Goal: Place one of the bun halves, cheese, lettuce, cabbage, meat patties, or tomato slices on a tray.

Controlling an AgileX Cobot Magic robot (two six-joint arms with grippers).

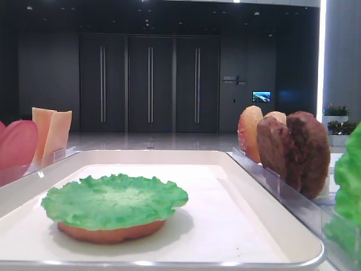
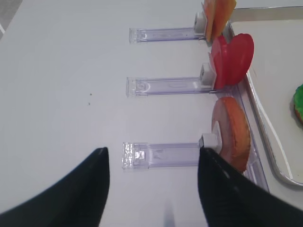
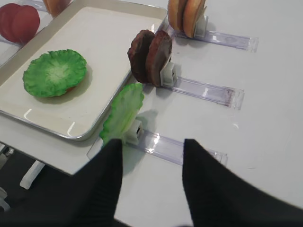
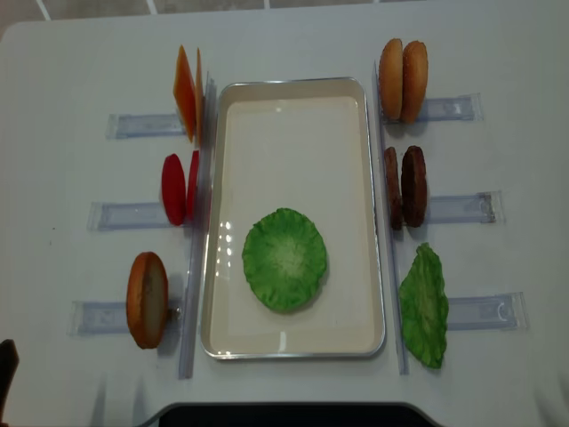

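Note:
The white tray [image 4: 293, 107] lies in the middle of the table. On it a frilly lettuce [image 4: 284, 259] leaf [image 1: 113, 200] covers a bun half [image 1: 107, 231]. My right gripper [image 3: 152, 144] hovers open and empty over the table. It is just short of a paler green leaf [image 3: 123, 113] that stands in its holder; I cannot tell whether this is lettuce or cabbage. My left gripper [image 2: 153, 151] is open and empty above a clear holder rail, with a standing bun half [image 2: 231, 132] off its right finger.
Clear holder rails flank the tray. On the right stand meat patties [image 4: 404, 185] and two bun halves [image 4: 402, 80]. On the left stand cheese [image 4: 187, 92], tomato slices [image 4: 178, 187] and a bun half [image 4: 147, 298]. The table's near edge runs below the right gripper.

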